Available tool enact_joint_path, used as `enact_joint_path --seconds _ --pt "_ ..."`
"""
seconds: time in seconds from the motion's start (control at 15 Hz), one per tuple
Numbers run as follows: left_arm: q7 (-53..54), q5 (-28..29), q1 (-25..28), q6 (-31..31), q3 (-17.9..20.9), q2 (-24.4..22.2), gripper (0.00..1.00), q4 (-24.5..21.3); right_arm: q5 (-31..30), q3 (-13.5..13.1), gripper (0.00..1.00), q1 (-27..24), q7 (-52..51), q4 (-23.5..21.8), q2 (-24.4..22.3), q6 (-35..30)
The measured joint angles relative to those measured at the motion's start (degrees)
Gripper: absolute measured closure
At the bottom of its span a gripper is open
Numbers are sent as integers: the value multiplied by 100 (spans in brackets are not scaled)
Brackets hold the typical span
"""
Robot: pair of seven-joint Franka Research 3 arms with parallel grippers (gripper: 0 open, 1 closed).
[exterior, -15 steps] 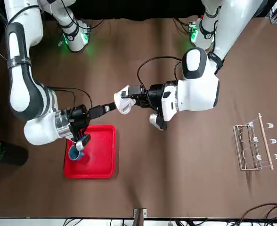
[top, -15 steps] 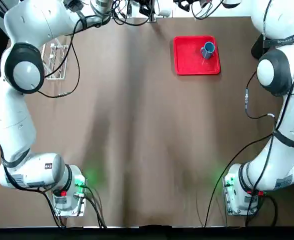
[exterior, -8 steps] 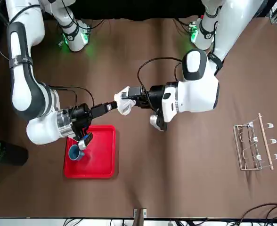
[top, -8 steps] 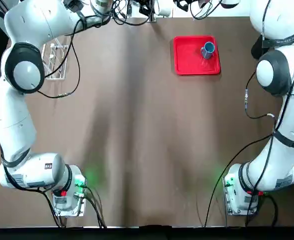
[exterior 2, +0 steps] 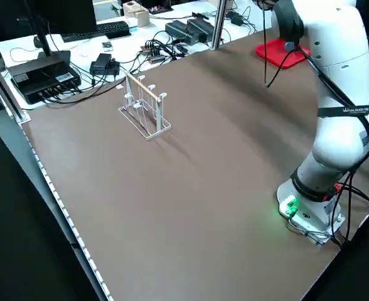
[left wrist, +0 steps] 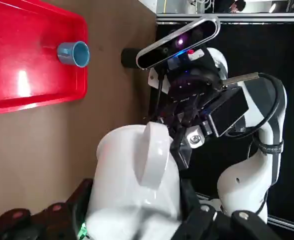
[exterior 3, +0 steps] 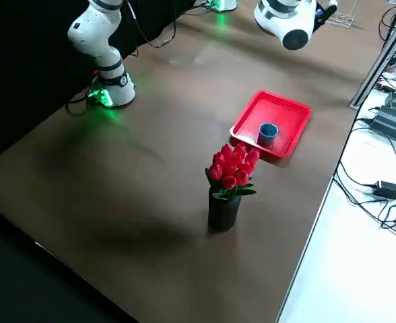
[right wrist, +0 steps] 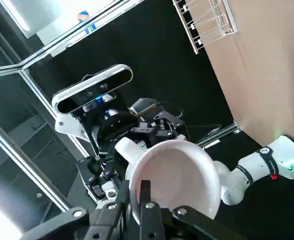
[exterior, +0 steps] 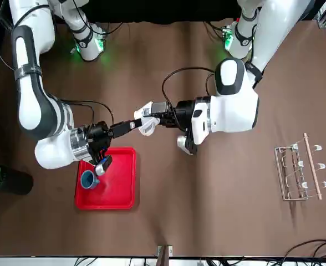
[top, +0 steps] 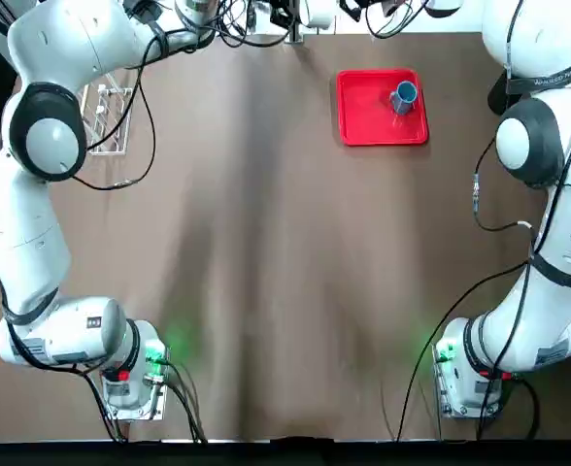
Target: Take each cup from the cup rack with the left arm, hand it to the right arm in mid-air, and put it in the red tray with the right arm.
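Hanging in mid-air above the table [exterior: 218,194], the white cup [exterior: 147,124] sits between both claws; the left claw [exterior: 152,118] clamps it, the right claw [exterior: 134,124] pinches its rim; at seven o'clock below, the blue cup [exterior: 87,179] stands in the red tray [exterior: 118,188]; the cup rack [exterior: 299,172] stands bare, well apart.

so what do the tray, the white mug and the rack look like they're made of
Red tray: likely plastic, glossy; a bright highlight shows on its smooth floor and rounded rim. White mug: probably glazed ceramic, maybe plastic; smooth, opaque, with soft sheen, held between the left gripper and right gripper. Rack: thin pale wire, probably coated metal, with white knobs on its pegs.
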Motion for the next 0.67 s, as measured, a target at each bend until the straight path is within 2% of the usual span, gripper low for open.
enact_joint_path --seconds 0.27,0.4,0.47,0.67 --pt "1 -8 5 9 3 0 20 1 10 1 91 3 1 4 0 11" --pt "-3 -8 30 25 3 0 3 2 0 -4 91 4 1 5 0 11" --pt "-5 -8 45 27 3 0 0 2 -22 -15 91 4 1 6 0 12" --pt "-5 -8 145 44 3 0 0 5 -338 -73 91 -16 -6 84 0 14"
